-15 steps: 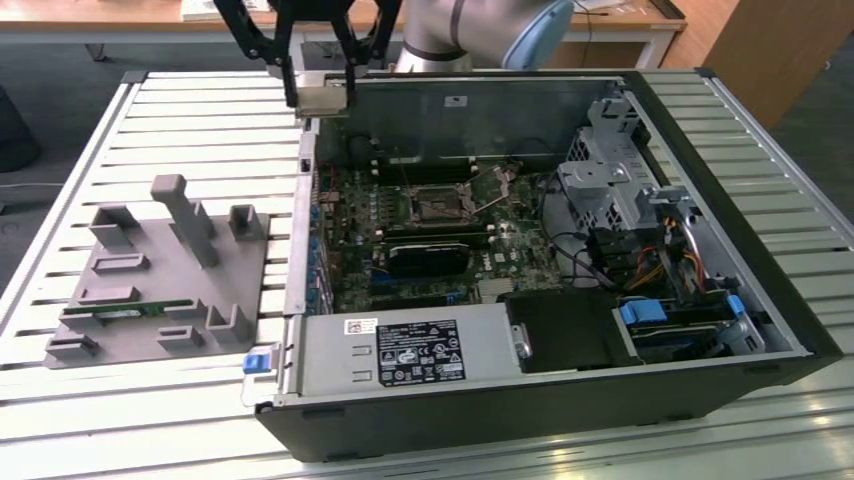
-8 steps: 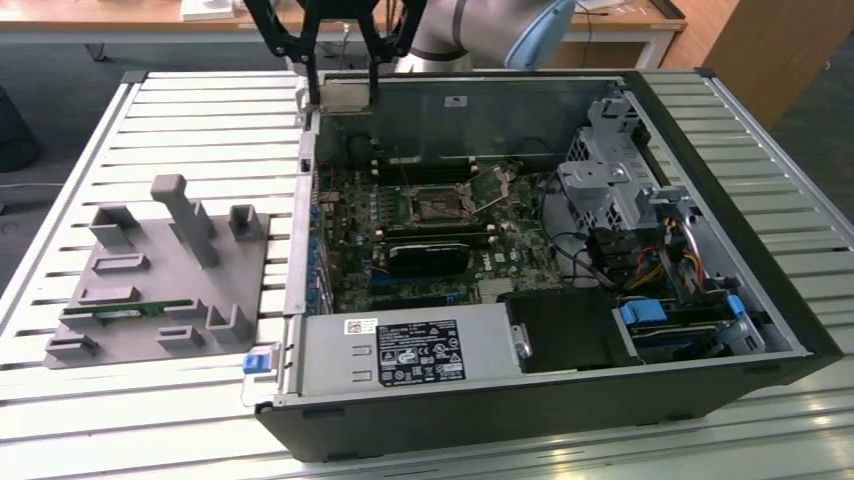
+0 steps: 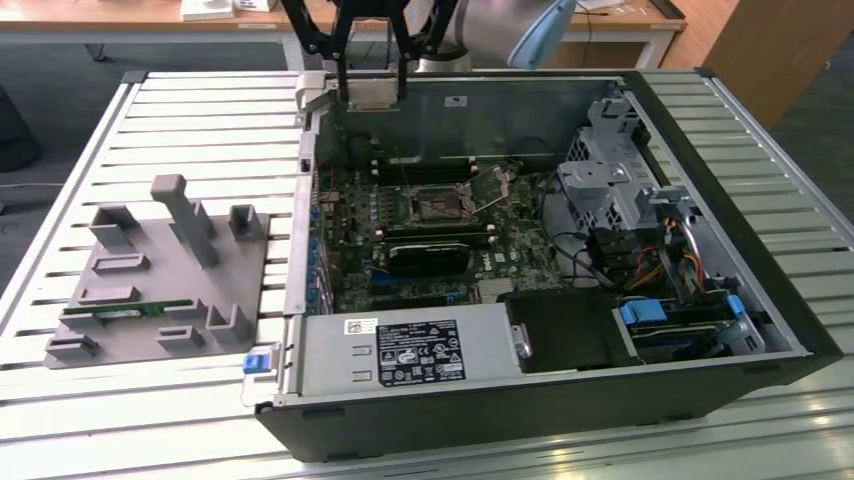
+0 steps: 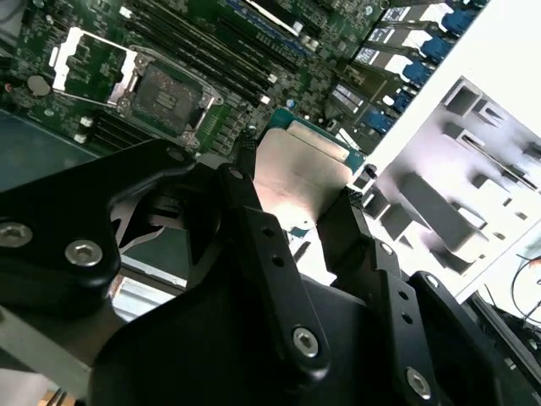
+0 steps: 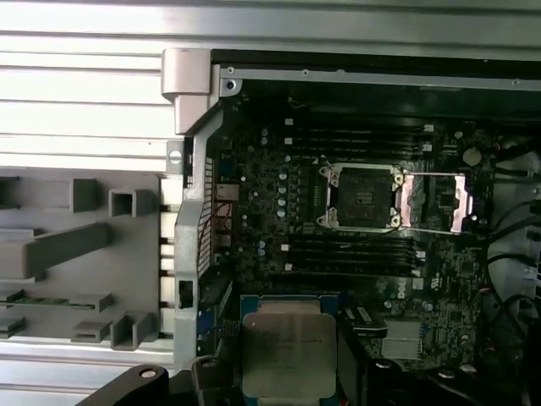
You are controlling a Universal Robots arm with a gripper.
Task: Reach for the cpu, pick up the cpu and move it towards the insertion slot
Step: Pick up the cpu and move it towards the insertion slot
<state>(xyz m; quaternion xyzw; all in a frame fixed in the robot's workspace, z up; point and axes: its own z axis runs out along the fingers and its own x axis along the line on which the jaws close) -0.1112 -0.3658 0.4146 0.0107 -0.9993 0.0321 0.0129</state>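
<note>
Slatted table (image 3: 200,120) bore the case (image 3: 561,400); our gripper (image 4: 300,203) seemingly clamped the cpu (image 5: 288,355) above it, short of the slot (image 5: 362,196). Thin edge grip could slip.

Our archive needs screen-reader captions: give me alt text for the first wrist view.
The hand holds the cpu above an open computer case, the insertion slot on the motherboard beyond it. A grey plastic tray lies outside the case.

Wooden desks (image 3: 120,20) beyond slatted table (image 3: 200,120)
</note>
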